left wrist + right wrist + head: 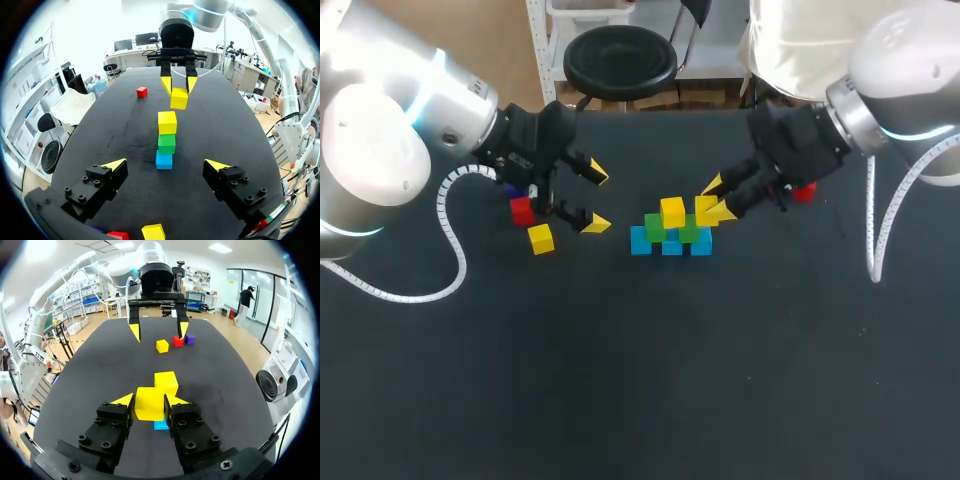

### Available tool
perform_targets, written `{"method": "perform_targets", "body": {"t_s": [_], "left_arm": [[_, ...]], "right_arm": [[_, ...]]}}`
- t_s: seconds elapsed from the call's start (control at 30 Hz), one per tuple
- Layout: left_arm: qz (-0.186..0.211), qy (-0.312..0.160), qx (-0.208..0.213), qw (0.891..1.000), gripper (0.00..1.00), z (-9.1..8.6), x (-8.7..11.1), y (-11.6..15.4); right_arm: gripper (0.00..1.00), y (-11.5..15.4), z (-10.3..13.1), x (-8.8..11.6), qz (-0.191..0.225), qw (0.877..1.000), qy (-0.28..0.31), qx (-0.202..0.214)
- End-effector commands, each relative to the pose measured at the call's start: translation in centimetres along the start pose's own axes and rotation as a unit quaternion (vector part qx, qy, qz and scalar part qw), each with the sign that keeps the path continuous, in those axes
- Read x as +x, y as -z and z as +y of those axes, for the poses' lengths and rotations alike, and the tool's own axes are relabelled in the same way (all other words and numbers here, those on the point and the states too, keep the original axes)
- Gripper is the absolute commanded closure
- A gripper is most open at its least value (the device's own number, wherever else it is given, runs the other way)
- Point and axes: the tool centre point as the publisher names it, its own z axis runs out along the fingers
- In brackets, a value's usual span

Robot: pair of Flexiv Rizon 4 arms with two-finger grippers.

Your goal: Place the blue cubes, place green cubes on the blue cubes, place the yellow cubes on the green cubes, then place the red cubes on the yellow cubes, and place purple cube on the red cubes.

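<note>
1. Pinching the held yellow cube (149, 404) between its two fingers, the right tool (716, 199) is hanging at the right end of the small pyramid of cubes in the middle of the black surface (620, 380).
2. Three blue cubes (671, 246) are sitting side by side in a row on the surface, with small gaps between them and forming the bottom layer.
3. Two green cubes (654, 226) are resting on the blue row, one toward the left and one toward the right.
4. A placed yellow cube (672, 211) is sitting on top of the green layer, just beside the held yellow cube.
5. The held yellow cube is hanging over the right-hand green cube; whether it is touching that cube cannot be told.
6. The left tool (596, 198) is hovering to the left of the pyramid with its fingers spread wide, gripping nothing and pointing toward the stack.
7. A loose yellow cube (541, 238) and a red cube (522, 210) are lying on the surface under the left arm, near each other.
8. A purple cube (190, 338) is lying just beside that red cube, mostly hidden by the left arm in the head view.
9. A second red cube (142, 92) is lying well apart from the pyramid, on the right arm's side of the surface.
</note>
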Motion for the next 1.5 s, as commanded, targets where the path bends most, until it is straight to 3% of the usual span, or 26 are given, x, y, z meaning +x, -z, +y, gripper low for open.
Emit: {"method": "perform_targets", "body": {"t_s": [0.03, 0.8, 1.17, 1.5], "left_arm": [[-0.003, -0.002, -0.001, 1.000, 0.00, -0.1, 0.2, 0.0], [-0.003, -0.002, -0.001, 1.000, 0.00, -0.1, 0.2, 0.0], [-0.003, -0.002, -0.001, 1.000, 0.00, -0.1, 0.2, 0.0], [-0.003, -0.002, -0.001, 1.000, 0.00, -0.1, 0.2, 0.0]], "right_arm": [[1.00, -0.2, -0.7, 0.0, 0.000, 1.000, 0.002, -0.005], [1.00, -0.9, 0.4, -0.1, -0.001, 1.000, -0.007, -0.008], [1.00, -0.2, -0.5, 0.1, 0.004, 1.000, -0.005, -0.001], [1.00, -1.3, -0.6, 0.5, -0.010, 1.000, -0.010, -0.011]]}}
